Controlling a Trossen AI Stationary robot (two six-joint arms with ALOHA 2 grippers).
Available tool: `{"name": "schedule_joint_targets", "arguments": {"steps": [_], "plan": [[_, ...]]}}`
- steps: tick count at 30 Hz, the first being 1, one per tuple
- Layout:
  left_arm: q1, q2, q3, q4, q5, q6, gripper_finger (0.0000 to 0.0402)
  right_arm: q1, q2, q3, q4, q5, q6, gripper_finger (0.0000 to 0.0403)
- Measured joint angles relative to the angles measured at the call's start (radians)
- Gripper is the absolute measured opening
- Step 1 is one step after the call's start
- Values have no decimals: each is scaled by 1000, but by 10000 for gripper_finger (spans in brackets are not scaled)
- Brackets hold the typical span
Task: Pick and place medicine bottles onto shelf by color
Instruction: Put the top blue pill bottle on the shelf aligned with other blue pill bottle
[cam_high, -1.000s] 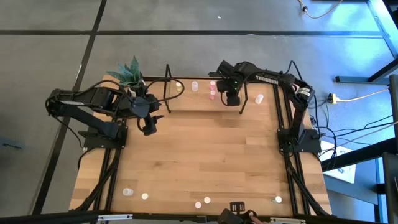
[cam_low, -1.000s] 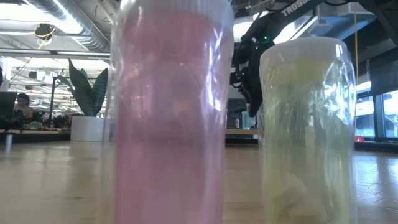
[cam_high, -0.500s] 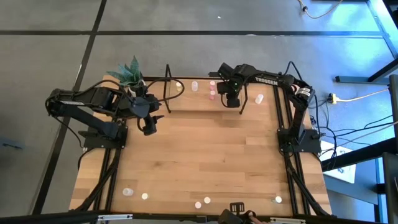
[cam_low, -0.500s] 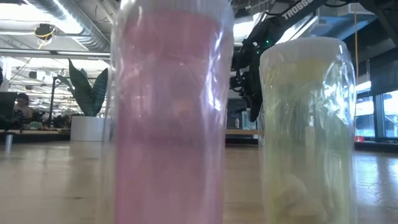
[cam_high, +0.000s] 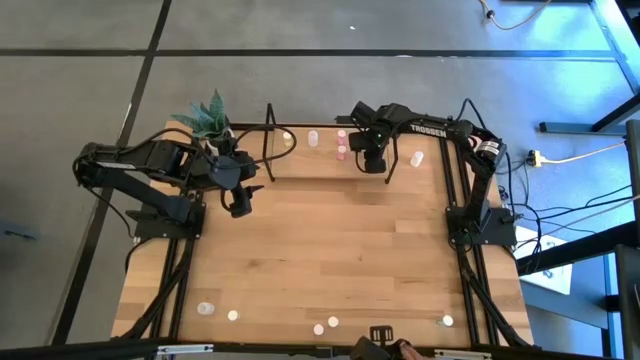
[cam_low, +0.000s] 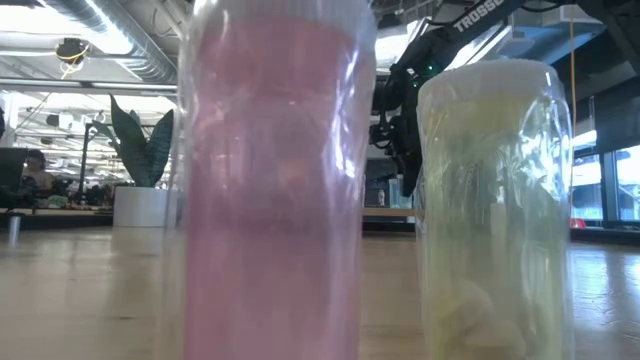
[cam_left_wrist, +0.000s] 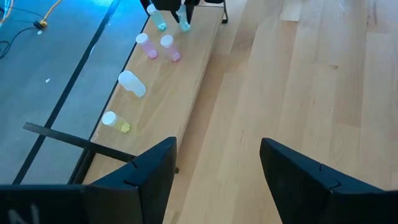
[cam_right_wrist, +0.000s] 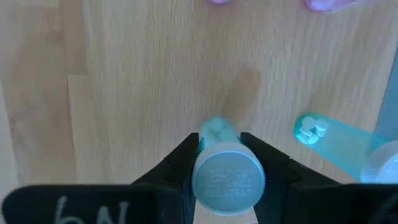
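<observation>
My right end effector (cam_right_wrist: 219, 155) clamps a teal bottle (cam_right_wrist: 227, 180) over the shelf (cam_high: 330, 160), a second teal bottle (cam_right_wrist: 339, 144) standing just beside. I'd lower it straight, then release. Left end effector (cam_left_wrist: 217, 168) waits wide over the tabletop (cam_high: 330, 250).

The high view looks straight down on the whole table (cam_high: 330, 250). The low view sits at tabletop level, nearly touching two bottles. Wrist views share the shelf (cam_left_wrist: 180, 81).
</observation>
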Motion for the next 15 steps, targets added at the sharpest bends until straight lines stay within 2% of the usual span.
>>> {"name": "schedule_joint_targets", "arguments": {"steps": [11,15], "plan": [[0,0,0,0,0,0,226,0,0,0,0,0,0,114],[0,0,0,0,0,0,226,0,0,0,0,0,-1,128]]}}
